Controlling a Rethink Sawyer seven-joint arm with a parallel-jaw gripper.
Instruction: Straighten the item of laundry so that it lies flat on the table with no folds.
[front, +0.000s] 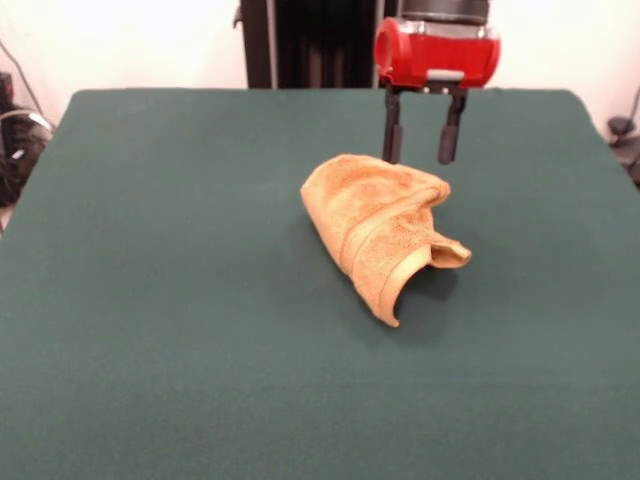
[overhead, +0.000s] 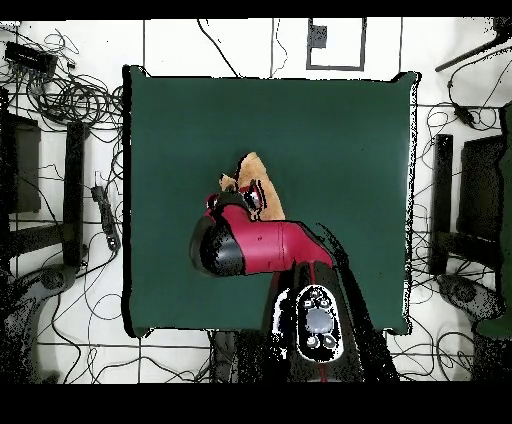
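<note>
The orange-tan towel (front: 380, 225) lies crumpled and folded over itself near the middle of the dark green table (front: 160, 300), with a paler band along one curled-up edge at its front right. My gripper (front: 423, 152) hangs open just above the towel's far edge, its two black fingers (front: 392, 135) apart and empty. In the overhead view my red arm covers most of the towel (overhead: 250, 170); only its tip shows beyond the arm on the table (overhead: 340, 130), and the gripper itself is only partly hidden there.
The table stretches wide on all sides of the towel. My black pedestal (front: 310, 40) stands behind the far edge. Cables and dark equipment (overhead: 60, 100) lie on the floor around the table.
</note>
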